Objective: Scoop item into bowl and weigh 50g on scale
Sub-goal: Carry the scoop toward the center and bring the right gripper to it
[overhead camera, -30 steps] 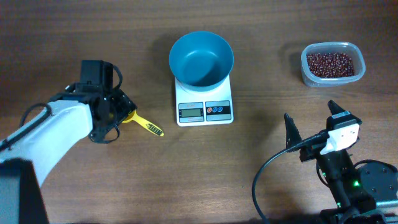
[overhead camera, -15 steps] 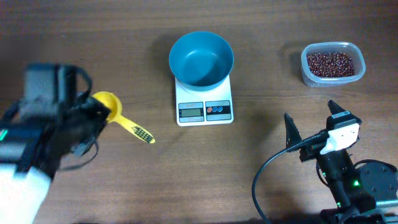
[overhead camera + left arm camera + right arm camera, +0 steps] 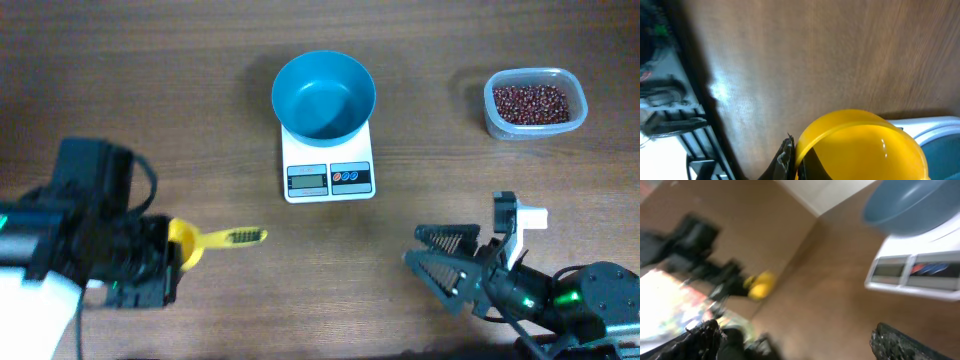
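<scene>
The teal bowl (image 3: 323,95) sits on the white scale (image 3: 328,178). Left of the scale and nearer the robot, the left gripper (image 3: 168,258) is clamped on a yellow scoop (image 3: 210,239). The beans (image 3: 535,103) lie in a clear tub (image 3: 535,131) right of the scale. The right gripper (image 3: 412,245), near the scale's front right corner, has its fingers spread wide.

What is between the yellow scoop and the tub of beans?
The white scale, with the blue bowl on it, sits between the scoop and the tub of beans. The overhead view shows it.
</scene>
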Available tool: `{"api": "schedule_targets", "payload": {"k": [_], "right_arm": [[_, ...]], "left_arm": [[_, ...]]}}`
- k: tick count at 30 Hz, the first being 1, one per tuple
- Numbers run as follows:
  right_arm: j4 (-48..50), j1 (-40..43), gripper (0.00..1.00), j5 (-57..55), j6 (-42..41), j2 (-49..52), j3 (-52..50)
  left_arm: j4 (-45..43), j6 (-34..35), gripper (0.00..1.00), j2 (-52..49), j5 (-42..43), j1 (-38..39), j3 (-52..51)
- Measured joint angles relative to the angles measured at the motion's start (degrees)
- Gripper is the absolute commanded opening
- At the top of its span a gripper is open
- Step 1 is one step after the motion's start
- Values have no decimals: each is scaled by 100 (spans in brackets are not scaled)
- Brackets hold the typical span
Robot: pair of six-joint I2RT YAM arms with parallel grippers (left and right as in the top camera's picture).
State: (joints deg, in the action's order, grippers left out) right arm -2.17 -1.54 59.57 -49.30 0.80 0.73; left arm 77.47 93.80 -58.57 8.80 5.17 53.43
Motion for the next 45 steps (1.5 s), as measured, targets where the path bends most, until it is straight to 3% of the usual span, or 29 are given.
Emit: {"api": "schedule_targets", "payload": {"k": [2,7,10,13,18,21,23,24,28,32,34,37,39,42,45], "right_arm": [[702,0,88,494,-520,0,-13],[1036,0,88,868,-1429,487,219],[1344,0,88,898,-1541,1985,638],[1836,-2,88,1099,-1528,3829,1906],[1801,-2,88,1279,-1502,5834,3836],[1681,0,88,1279,-1495,6153,4308],[1235,0,88,1355,-1449,6129,4395],[942,0,98,1388,-1386,6111,4419],[-1316,-7,99,1266,-289,5698,4494],[-5493,-7,99,-1215,1943,5329,5056],[-6662,-7,99,-2247,2865,5274,5702],[-6830,-7,99,-2564,3506,5191,5796],[-6642,-4,99,-1895,3838,5246,5565],[-6175,-7,89,-1161,4065,5289,5128],[-5713,-120,89,-767,4074,5289,4942]], "left_arm": [[-855,-931,0,-885,358,0,-4],[-1392,-2465,0,-2006,728,107,-7],[-1665,-2697,0,-2055,754,415,-9],[-1593,-2874,0,-2059,892,511,-24],[-1602,-2975,0,-2074,973,511,-28],[-1526,-2975,0,-2074,1032,511,-28],[-1467,-2975,0,-2074,1034,511,-28],[-1453,-2975,0,-2074,1034,511,-28],[-1438,-2975,0,-2074,1054,511,-26],[-1443,-2977,0,-2074,1069,511,-28],[-1458,-2977,0,-2074,1075,511,-28],[-1508,-2511,0,-2074,1143,511,-28],[-1770,-2094,0,-2074,1235,511,-28],[-2039,-1751,0,-2074,1241,511,-28],[-2037,-1589,0,-2074,1222,511,-28]]}}
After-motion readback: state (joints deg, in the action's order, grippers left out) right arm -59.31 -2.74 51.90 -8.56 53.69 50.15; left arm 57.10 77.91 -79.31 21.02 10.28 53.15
